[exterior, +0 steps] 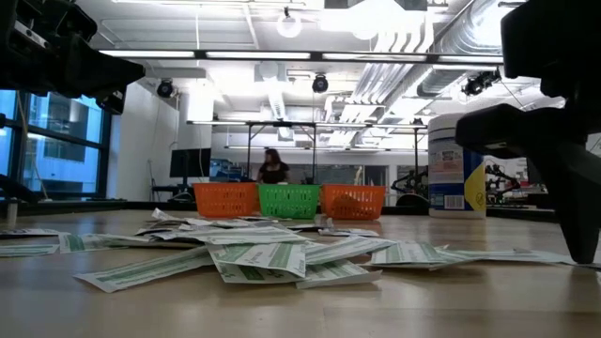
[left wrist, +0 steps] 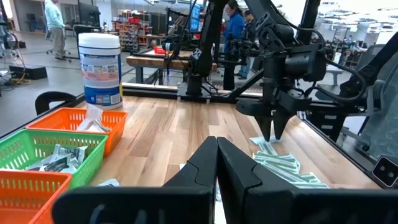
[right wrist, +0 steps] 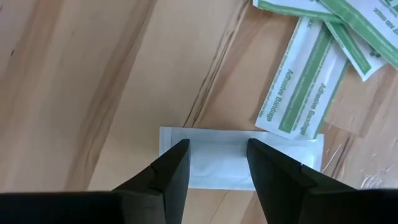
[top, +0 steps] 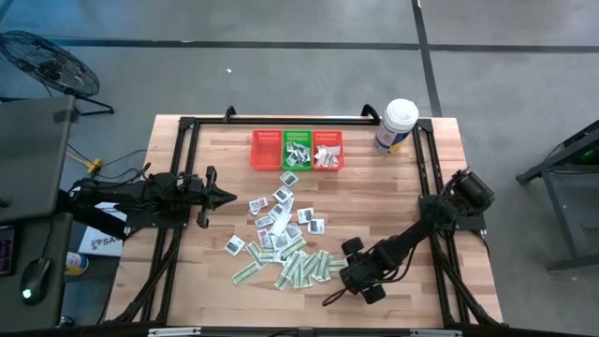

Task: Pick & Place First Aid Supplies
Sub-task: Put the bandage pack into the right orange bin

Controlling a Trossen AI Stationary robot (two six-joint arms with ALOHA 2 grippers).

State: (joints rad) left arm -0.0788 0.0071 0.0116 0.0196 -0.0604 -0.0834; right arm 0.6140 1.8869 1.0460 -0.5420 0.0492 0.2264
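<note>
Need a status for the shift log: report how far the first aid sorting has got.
Done: a few packets already lie in the green basket and the right-hand orange basket; the left orange basket looks empty.
In hand: the right claw is open, straddling a white packet on the table, not yet gripping it. The left claw waits shut.
Left: most of the packets are spread over the table.

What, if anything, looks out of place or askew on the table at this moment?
One plain white strip packet lies at the edge of the scattered pile of green-and-white paper packets, blank side up, between the open right gripper's fingers. The pile itself overlaps loosely on the wooden table. Nothing looks damaged or spilled.
</note>
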